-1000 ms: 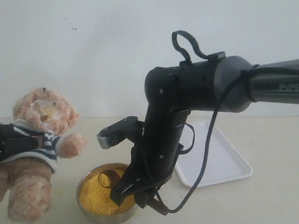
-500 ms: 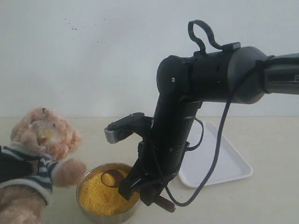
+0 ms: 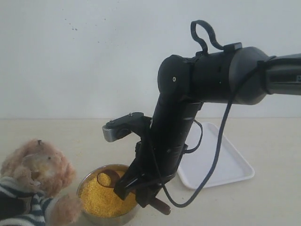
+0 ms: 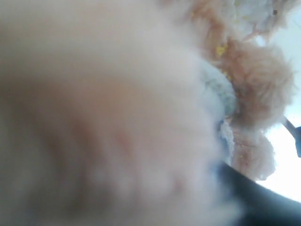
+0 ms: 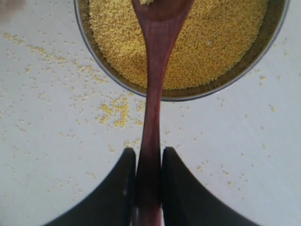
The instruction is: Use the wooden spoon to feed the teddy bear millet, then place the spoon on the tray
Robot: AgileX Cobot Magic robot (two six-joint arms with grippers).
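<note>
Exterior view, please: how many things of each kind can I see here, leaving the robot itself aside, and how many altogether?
teddy bear: 1
metal bowl, filled with millet: 1
wooden spoon: 1
tray: 1
Total: 4

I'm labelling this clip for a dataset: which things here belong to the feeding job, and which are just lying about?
Part of the job: teddy bear; millet in its metal bowl; wooden spoon, gripped by the right gripper; white tray.

Lying about: spilled millet grains on the table beside the bowl.
</note>
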